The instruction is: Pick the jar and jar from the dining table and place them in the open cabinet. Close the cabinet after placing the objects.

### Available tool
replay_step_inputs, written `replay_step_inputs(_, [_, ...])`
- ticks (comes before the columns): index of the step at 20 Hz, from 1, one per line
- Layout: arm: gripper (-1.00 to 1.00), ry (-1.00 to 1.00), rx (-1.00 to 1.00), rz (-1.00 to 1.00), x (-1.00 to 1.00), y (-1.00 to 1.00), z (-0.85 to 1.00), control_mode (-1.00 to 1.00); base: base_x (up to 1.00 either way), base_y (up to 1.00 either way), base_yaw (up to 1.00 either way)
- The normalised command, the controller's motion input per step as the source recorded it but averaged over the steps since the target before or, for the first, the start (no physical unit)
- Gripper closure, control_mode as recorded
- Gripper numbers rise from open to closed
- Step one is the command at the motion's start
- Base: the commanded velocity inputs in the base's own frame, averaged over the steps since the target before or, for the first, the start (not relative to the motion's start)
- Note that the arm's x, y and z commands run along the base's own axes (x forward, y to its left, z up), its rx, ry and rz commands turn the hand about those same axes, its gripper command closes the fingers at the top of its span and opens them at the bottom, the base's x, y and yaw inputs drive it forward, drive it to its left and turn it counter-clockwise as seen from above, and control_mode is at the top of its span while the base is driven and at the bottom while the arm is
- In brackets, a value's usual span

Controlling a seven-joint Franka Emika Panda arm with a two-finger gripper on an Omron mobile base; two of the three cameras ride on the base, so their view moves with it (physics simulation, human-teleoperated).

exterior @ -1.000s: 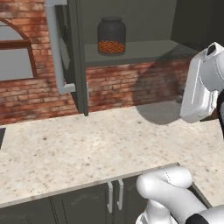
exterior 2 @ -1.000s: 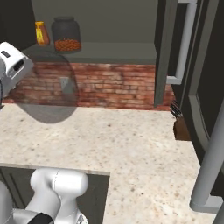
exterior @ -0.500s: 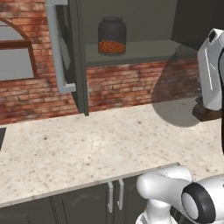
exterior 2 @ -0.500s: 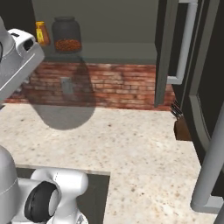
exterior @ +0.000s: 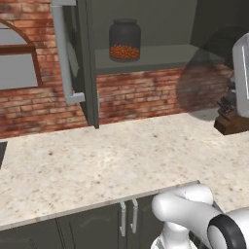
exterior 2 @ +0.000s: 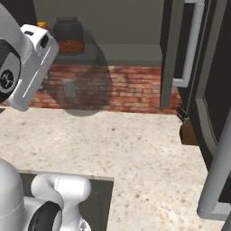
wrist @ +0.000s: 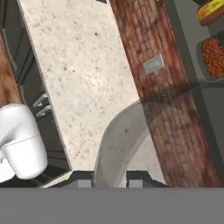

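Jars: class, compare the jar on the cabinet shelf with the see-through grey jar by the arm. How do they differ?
Place: the small jar stands on the cabinet shelf; the grey jar hangs in the air, beside the claw.
Contents: the small jar holds orange-red grains; the grey jar shows none.
Size: the grey jar looks wider than the small jar.
Shared: both are see-through.

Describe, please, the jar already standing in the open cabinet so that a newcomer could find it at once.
Look above the brick wall to the open dark grey wall cabinet. On its shelf, near the left door, stands a clear glass jar with a dark lid. Its bottom layer of orange-red grains sets it apart from the yellow thing beside it, seen in the right base view.
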Motion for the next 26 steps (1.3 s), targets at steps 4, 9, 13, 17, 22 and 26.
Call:
replay_step_inputs(4, [1.00, -0.07, 0.00, 0.14, 0.39, -0.01, 0.06, -1.00, 0.00, 0.00, 0.00])
replay_step_inputs(9, [1.00, 0.07, 0.00, 0.10, 0.50, 0.00, 0.22, -1.00, 0.00, 0.00, 0.00])
replay_step_inputs(13, [1.00, 0.04, -0.07, 0.08, 0.45, -0.03, 0.38, -1.00, 0.00, 0.00, 0.00])
replay_step_inputs(17, [1.00, 0.02, -0.08, 0.04, 0.48, -0.05, 0.36, -1.00, 0.00, 0.00, 0.00])
replay_step_inputs(22, [1.00, 0.00, -0.08, 0.01, 0.54, -0.04, 0.27, -1.00, 0.00, 0.00, 0.00])
replay_step_inputs(26, [1.00, 0.00, -0.07, 0.00, 0.57, -0.06, 0.10, -1.00, 0.00, 0.00, 0.00])
